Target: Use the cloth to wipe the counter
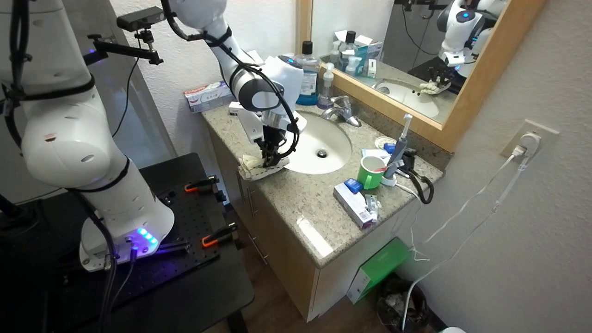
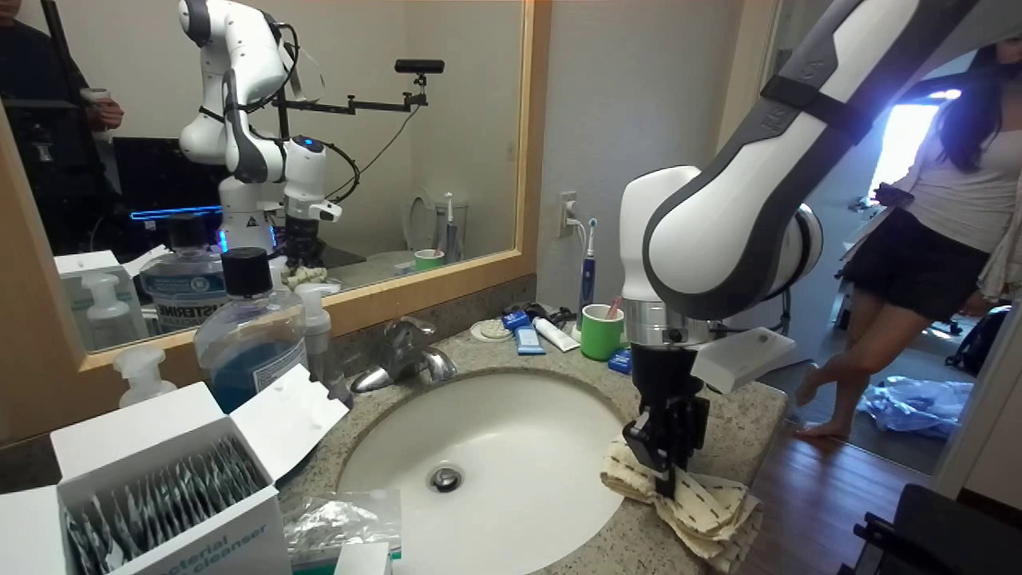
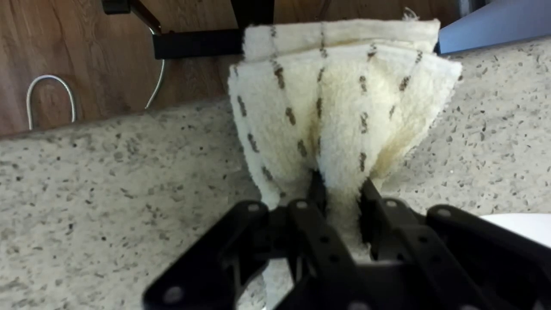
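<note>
Our black jointed fingers (image 3: 371,199) were clamped on the brown-dashed cream terry cloth (image 3: 344,99), which lay on the speckled stone-like table (image 1: 296,199), overhanging its front edge. Grasping looked done; how much wiping remained, we could not tell.
</note>
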